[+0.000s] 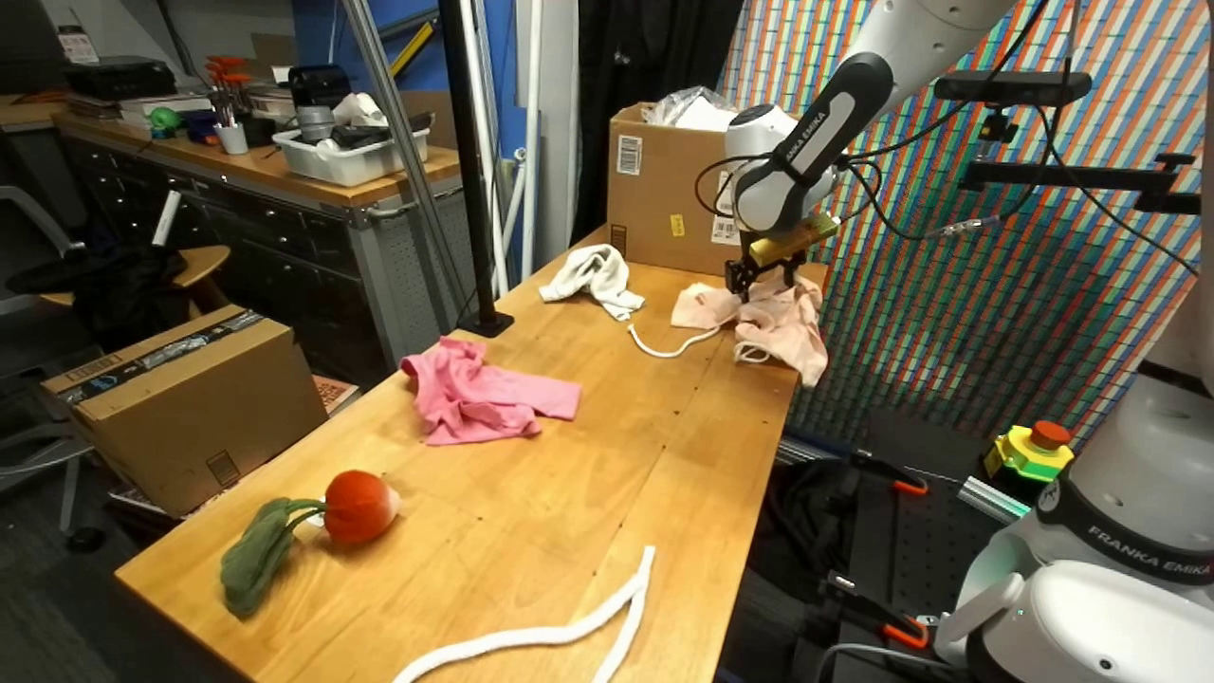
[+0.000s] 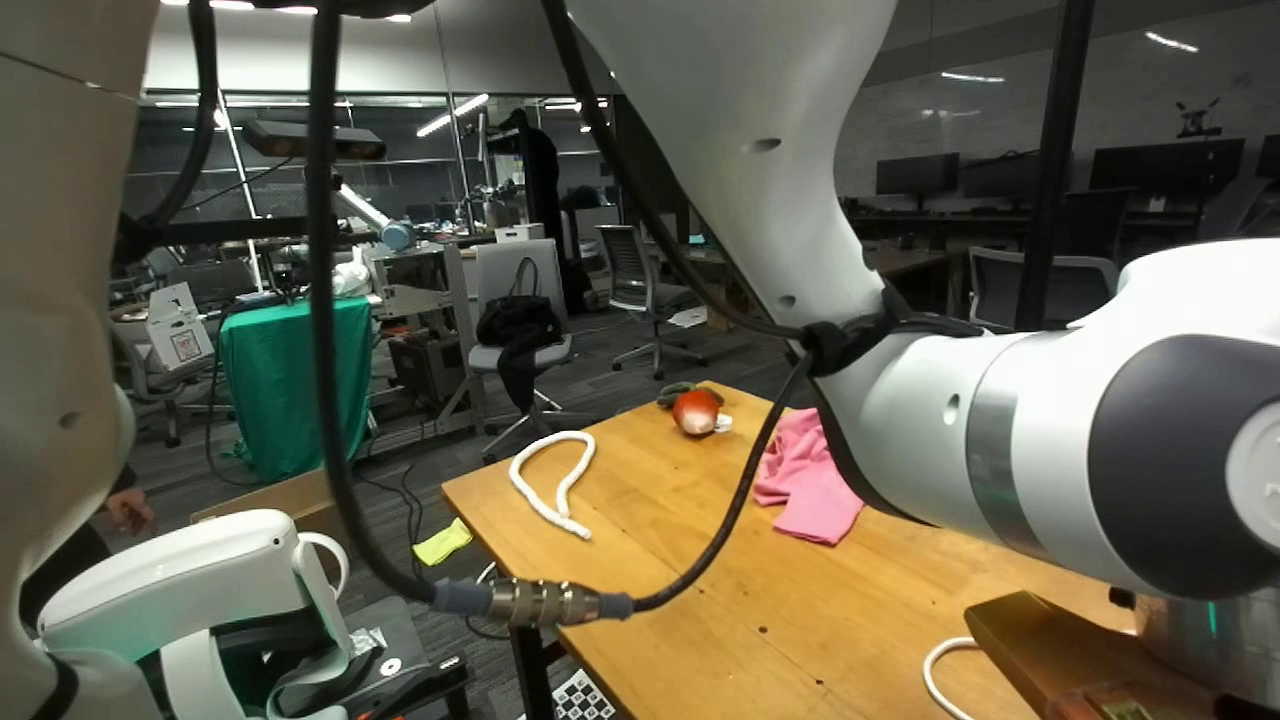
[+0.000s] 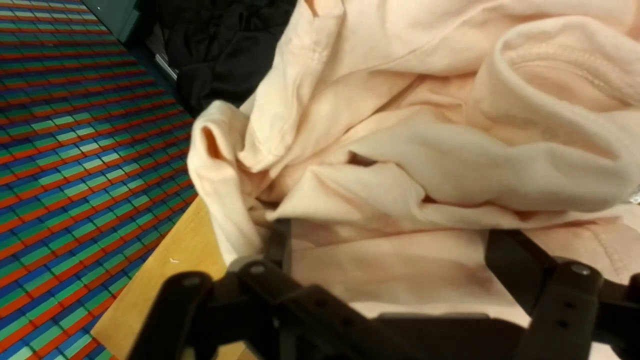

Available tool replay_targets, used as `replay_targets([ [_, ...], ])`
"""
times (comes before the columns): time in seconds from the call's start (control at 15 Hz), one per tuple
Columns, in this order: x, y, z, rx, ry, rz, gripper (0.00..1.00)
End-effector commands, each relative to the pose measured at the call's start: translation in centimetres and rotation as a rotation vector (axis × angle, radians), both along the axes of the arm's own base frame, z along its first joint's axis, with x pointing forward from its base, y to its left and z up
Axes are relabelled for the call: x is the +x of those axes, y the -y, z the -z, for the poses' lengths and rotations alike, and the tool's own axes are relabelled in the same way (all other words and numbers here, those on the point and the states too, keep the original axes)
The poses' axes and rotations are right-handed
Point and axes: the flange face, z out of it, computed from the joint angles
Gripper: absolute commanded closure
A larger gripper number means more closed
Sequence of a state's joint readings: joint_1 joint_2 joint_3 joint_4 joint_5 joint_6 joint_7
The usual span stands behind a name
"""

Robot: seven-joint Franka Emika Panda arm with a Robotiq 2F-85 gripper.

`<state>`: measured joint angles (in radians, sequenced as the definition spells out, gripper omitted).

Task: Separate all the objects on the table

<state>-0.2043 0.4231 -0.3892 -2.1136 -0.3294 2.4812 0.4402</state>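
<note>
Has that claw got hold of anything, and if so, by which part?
Nothing is held: the claw stands open at the peach cloth, its fingers wide apart, with loose folds showing between them.

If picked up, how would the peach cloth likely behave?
The peach cloth looks floppy, given its loose folds, and would probably sag. Part overhangs the table, so a nudge outward might slide it off. The white cord reaches it and may drag along.
</note>
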Motion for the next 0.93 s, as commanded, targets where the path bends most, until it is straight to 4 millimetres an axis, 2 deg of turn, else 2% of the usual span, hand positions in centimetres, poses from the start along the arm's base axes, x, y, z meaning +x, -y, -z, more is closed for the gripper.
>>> replay_targets([
  [0.0,0.8,0.4,-0.5,-0.014,0.007,-0.002,0.00],
  [0.13,1.0,0.6,-0.6,-0.024,0.016,-0.012,0.00],
  [0.2,0.2,0.4,-2.5,-0.040,-0.002,-0.042,0.00],
  [0.4,0.7,-0.4,-3.5,-0.007,0.032,-0.088,0.00],
  [0.8,0.9,-0.4,-5.0,-0.007,-0.001,-0.172,0.00],
  [0.87,0.8,-2.3,-5.9,0.009,-0.010,-0.160,0.00],
])
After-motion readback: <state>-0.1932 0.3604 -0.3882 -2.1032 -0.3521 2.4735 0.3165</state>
